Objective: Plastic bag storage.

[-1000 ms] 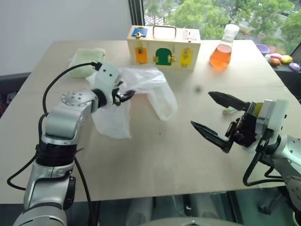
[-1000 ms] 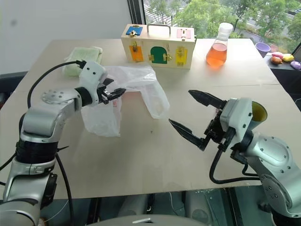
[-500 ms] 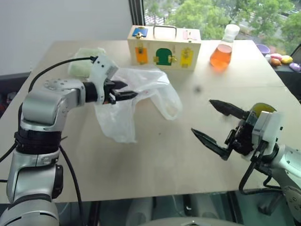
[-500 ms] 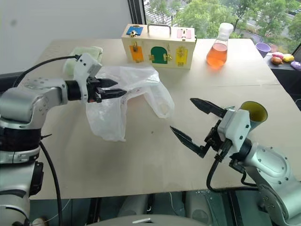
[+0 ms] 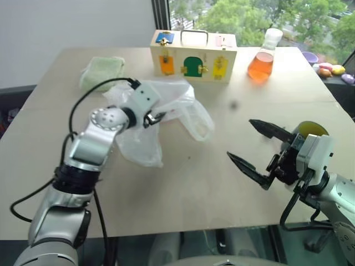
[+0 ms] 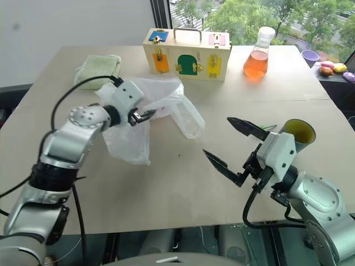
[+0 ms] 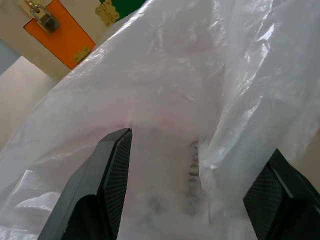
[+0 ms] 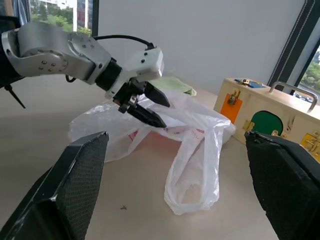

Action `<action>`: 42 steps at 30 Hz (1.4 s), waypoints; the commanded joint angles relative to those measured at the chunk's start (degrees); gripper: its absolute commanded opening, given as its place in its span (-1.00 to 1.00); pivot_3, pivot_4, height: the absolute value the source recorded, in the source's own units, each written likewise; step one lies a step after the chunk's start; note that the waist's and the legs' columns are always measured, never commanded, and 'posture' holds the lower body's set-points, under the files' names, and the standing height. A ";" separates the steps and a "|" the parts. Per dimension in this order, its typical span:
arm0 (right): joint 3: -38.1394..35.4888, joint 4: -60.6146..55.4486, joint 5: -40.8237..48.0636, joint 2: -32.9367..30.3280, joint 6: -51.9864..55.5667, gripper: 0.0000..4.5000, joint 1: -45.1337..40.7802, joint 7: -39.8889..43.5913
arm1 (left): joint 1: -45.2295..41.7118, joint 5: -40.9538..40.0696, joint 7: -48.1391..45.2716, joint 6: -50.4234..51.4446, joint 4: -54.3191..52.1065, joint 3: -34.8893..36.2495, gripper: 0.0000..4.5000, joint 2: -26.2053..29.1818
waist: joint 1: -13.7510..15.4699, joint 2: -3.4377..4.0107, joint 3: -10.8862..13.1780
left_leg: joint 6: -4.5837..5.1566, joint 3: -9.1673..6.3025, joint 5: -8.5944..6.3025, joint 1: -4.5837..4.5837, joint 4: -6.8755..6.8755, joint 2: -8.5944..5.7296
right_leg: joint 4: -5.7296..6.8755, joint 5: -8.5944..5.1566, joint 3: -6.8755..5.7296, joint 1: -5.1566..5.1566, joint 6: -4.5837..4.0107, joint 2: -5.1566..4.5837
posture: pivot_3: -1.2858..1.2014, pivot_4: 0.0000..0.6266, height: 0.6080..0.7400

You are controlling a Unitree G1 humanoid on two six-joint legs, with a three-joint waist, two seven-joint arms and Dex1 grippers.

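One folded pale green cloth (image 5: pixel 102 71) lies at the surface's (image 5: pixel 183 194) far left. One crinkly translucent-white plastic bag (image 5: pixel 177 108) with a faint pink print sprawls mid-surface, beneath the part-open left gripper (image 6: pixel 143 117). One wooden latch box (image 5: pixel 193 55), one flask (image 5: pixel 262 58) holding orange liquid. The right gripper (image 5: pixel 259 151) gapes wide, empty.

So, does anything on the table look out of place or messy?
Only the plastic bag: it lies crumpled and spread on the table, one handle loop trailing toward the middle. The flask stands upright; nothing has spilled.
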 commanded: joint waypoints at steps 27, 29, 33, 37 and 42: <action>12.37 15.83 -23.29 -12.96 9.06 1.00 -18.28 0.88 | -26.10 -4.07 -1.74 2.51 18.78 13.08 -0.98 5.35 | 0.32 -0.41 0.25 | 0.00 -0.20 0.00 -0.21 0.10 -0.04 | 0.04 -0.01 -0.24 -0.13 0.02 0.00 | 0.03 -0.52 1.00; 13.08 18.42 -25.82 -12.76 8.42 1.00 -18.67 -0.04 | -21.61 -4.61 -8.20 0.83 14.19 9.71 -0.98 7.50 | -0.30 -0.24 0.15 | 0.01 -0.14 0.00 -0.28 0.09 -0.04 | -0.01 0.01 -0.15 -0.21 0.02 -0.01 | 0.03 -0.52 1.00; 17.08 24.10 -35.77 -16.91 5.60 1.00 -20.14 0.17 | -12.72 -10.18 -14.51 10.35 2.22 8.46 -0.98 9.31 | -0.02 0.19 -0.05 | 0.23 0.20 -0.14 -0.03 -0.02 -0.27 | 0.07 -0.15 0.16 -0.06 0.23 -0.31 | 0.03 -0.52 1.00; 21.02 30.59 -39.56 -20.06 5.04 1.00 -23.96 5.53 | -12.85 -11.59 -10.87 14.77 0.10 11.19 -0.98 6.00 | -0.01 -0.11 0.11 | 0.24 -0.07 -0.14 -0.92 0.46 -0.27 | 0.37 -0.14 -0.11 -0.76 0.23 -0.29 | 0.03 -0.52 1.00; 16.40 31.07 -33.81 -15.74 17.21 1.00 -29.30 8.20 | -11.26 -12.18 -7.00 17.67 -2.98 13.40 -0.98 4.15 | -0.56 -0.12 0.12 | 0.25 0.09 -0.15 -0.84 0.60 -0.27 | 0.69 -0.14 0.11 -0.87 0.22 -0.28 | 0.03 -0.52 1.00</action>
